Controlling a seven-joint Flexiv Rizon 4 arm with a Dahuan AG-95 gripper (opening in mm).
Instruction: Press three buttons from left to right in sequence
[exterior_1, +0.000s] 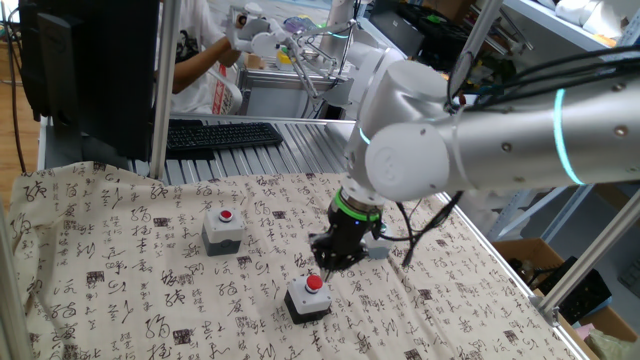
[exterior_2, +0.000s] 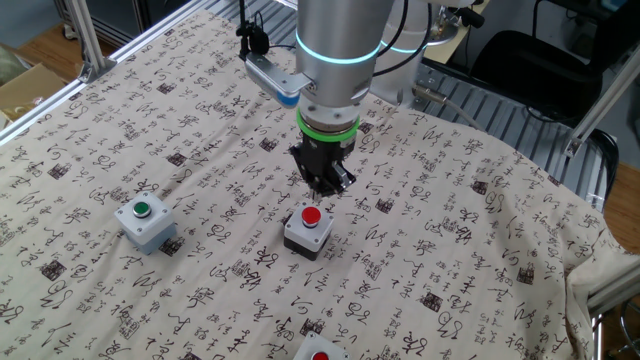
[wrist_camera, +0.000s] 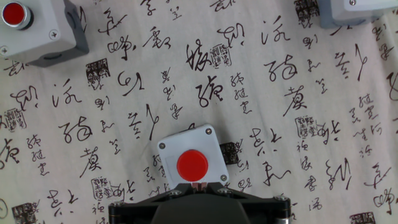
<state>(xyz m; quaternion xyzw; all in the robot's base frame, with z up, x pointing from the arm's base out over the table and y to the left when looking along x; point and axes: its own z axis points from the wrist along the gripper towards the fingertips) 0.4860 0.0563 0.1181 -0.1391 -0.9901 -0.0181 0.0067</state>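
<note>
Hovering over the middle of the patterned cloth (exterior_2: 480, 230), we have our gripper (exterior_2: 322, 182) pointing straight down with its fingers shut together and holding nothing. The black-and-white box with the red dome button (exterior_2: 310, 217) sits just below the fingertips in the other fixed view; in the hand view it lies at bottom centre, right at the edge of the gripper body, so the dome looks slightly off from the fingers rather than squarely under them. We judge that the coming press turns on closing that small offset before descending. The grey box with the small red button (exterior_1: 226, 216) sits toward centre left in one fixed view; the light grey box with the green button (exterior_2: 142, 210) lies at left in the other fixed view. No containers are on the cloth.
</note>
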